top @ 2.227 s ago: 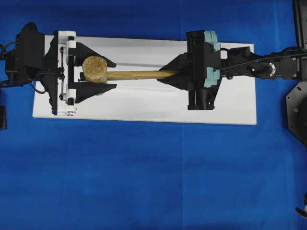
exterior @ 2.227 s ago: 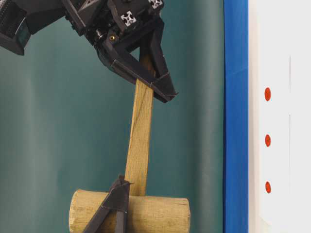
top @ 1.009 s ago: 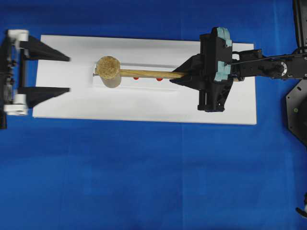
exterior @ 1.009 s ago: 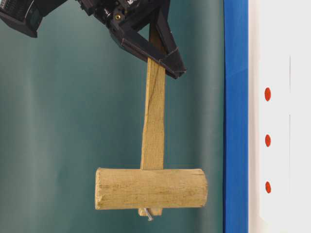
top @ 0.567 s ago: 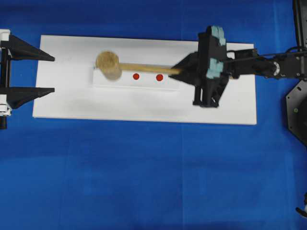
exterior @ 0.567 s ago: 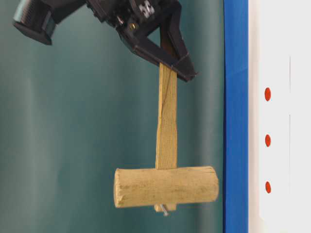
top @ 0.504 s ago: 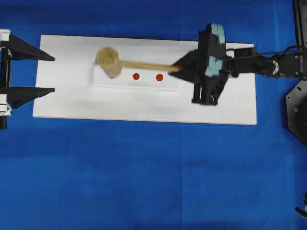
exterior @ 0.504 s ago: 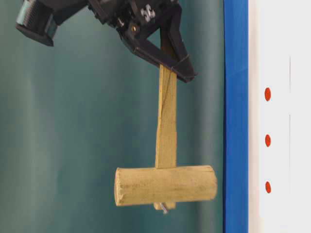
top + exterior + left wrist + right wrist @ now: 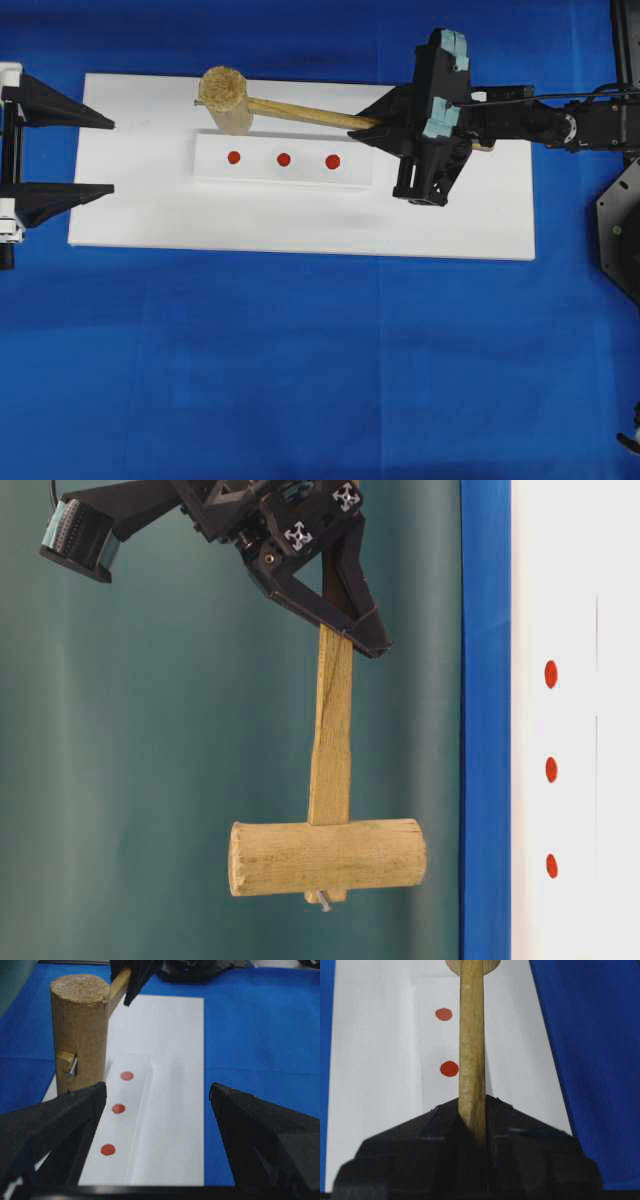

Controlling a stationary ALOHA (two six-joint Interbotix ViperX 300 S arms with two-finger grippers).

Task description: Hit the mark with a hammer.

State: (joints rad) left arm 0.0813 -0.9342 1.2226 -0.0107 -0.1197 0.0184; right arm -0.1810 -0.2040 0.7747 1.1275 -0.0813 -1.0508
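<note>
The right gripper (image 9: 372, 126) was pinching the hammer (image 9: 327, 852) at its handle end (stiff wood, head-heavy, so probably swingy); the left gripper (image 9: 108, 155) sat spread wide.

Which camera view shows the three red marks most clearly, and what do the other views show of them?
The overhead view: all three red marks lie unobstructed in a row on the raised white strip. The left wrist view also shows three, foreshortened beside the hammer. The table-level view shows three small, edge-on. The right wrist view shows only two beside the handle.
</note>
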